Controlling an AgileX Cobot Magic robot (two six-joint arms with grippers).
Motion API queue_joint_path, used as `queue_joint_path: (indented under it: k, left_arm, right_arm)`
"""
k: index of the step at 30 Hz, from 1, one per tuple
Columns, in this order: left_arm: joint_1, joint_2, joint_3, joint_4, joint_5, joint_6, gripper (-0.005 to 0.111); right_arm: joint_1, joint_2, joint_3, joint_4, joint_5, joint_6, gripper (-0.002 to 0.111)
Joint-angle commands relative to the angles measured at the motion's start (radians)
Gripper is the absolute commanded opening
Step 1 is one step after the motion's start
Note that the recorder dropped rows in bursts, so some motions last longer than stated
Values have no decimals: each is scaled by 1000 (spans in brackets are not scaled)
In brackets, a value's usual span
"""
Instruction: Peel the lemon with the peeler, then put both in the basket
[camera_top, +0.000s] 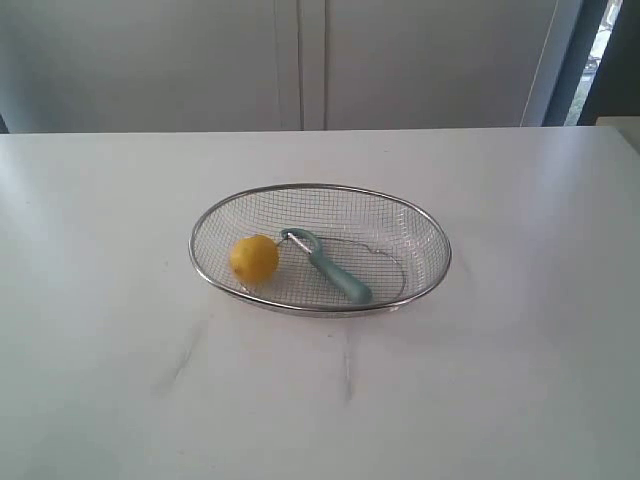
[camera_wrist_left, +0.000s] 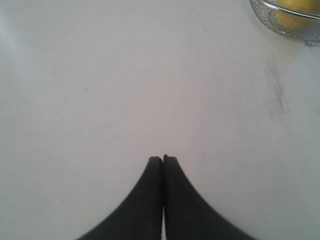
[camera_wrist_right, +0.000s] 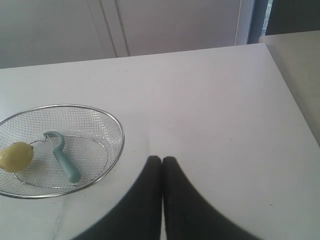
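- Spreading across every view was a plain white table (camera_top: 100, 300), matte and smooth, marked by a few faint grey scuffs (camera_top: 185, 362) on the near side of the basket (camera_top: 320, 186).
- Behind the table's far edge stood pale grey panels (camera_top: 300, 60) with vertical seams.
- At the right end of that wall a dark frame (camera_top: 575, 60) bordered a bright sliver of window (camera_top: 603, 35).
- The right wrist view showed a beige surface (camera_wrist_right: 295, 65) just beside the table's edge.
- The basket sat upright near the middle of the table.
- The lemon (camera_top: 254, 258) lay inside the basket at its left end, close to the mesh wall.
- The peeler (camera_top: 335, 272) lay beside the lemon on the basket's base, its blade head next to the fruit and its handle angled toward the near right. Whether the two touched could not be told.
- The left gripper (camera_wrist_left: 163, 159) hung over bare table with its jaws pressed together, gripping nothing.
- The right gripper (camera_wrist_right: 161, 159) also had its jaws together and empty, over bare table apart from the basket.
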Motion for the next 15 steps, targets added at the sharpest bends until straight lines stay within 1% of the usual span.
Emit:
queue_joint_path:
  k: [1,7,15]
  left_arm:
    - [0,-5,10,-6,7,-4,0]
    - [0,-5,10,-6,7,-4,0]
    - [0,-5,10,-6,7,-4,0]
  right_arm:
    - [-5,-4,6,-4,-14,-8,0]
    - [-5,-29,6,-8,-14,-8,0]
    - [-5,-179,6,-5,-14,-8,0]
